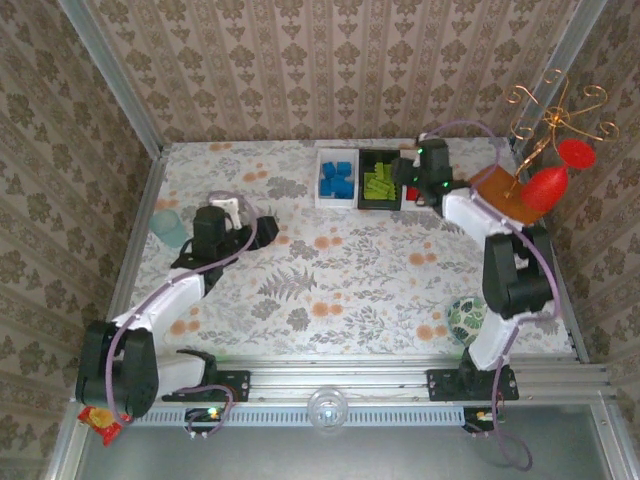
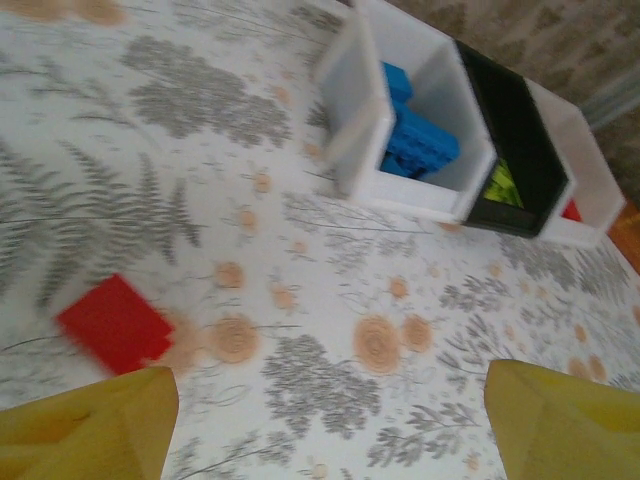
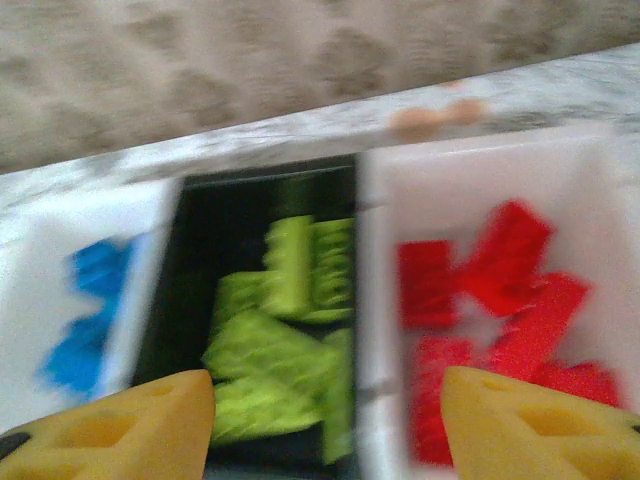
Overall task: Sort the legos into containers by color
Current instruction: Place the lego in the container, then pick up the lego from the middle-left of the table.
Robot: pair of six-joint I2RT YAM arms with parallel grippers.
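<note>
Three bins stand in a row at the back of the table. A white bin (image 1: pixel 322 176) holds blue legos (image 1: pixel 337 180) (image 2: pixel 415 140) (image 3: pixel 85 320). The black bin (image 1: pixel 363 160) (image 2: pixel 510 120) holds lime green legos (image 1: pixel 379 185) (image 3: pixel 290 330). Another white bin (image 2: pixel 590 180) (image 3: pixel 480 170) holds red legos (image 3: pixel 500 300). My right gripper (image 1: pixel 410 178) (image 3: pixel 330 440) hangs open over the wall between the black and red-filled bins, nothing between its fingers. My left gripper (image 1: pixel 262 232) (image 2: pixel 330 430) is open over the tablecloth. A loose red lego (image 2: pixel 115 322) lies just beyond its left finger (image 2: pixel 90 425).
A pale teal cup (image 1: pixel 168 225) sits at the left by my left arm. An orange board (image 1: pixel 498 190) with red ornaments (image 1: pixel 545 185) on a gold wire stand is at the back right. A patterned ball (image 1: pixel 465 320) lies near my right arm's base.
</note>
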